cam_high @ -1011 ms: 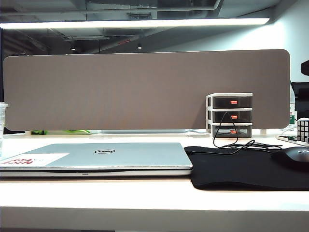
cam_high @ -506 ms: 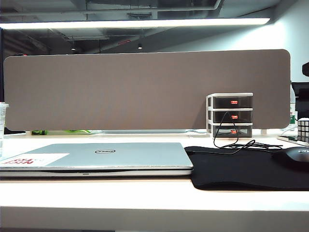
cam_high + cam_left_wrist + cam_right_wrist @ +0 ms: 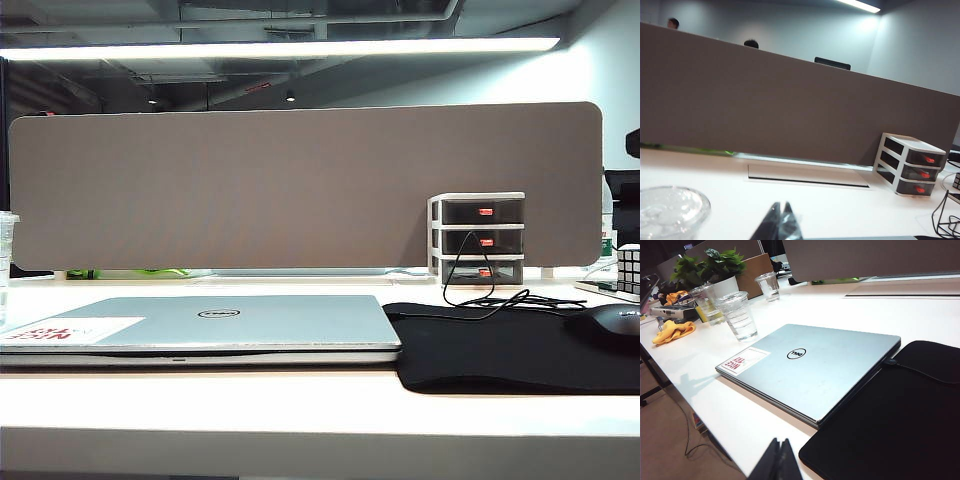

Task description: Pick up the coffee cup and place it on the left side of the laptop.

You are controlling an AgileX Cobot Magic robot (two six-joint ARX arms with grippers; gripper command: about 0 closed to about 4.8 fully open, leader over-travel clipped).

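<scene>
The coffee cup, clear with a clear lid, stands upright on the white desk just off the sticker end of the laptop. In the exterior view the cup is cut by the left border, left of the closed silver laptop. My left gripper is shut with nothing in it, and the cup's lid shows apart from it, off to one side. My right gripper is shut and empty over the desk's near edge, between the laptop and the black mouse pad. Neither gripper shows in the exterior view.
Two more clear cups, a potted plant and a yellow cloth lie beyond the coffee cup. A small drawer unit stands against the brown partition. A black mouse and cable rest on the mouse pad.
</scene>
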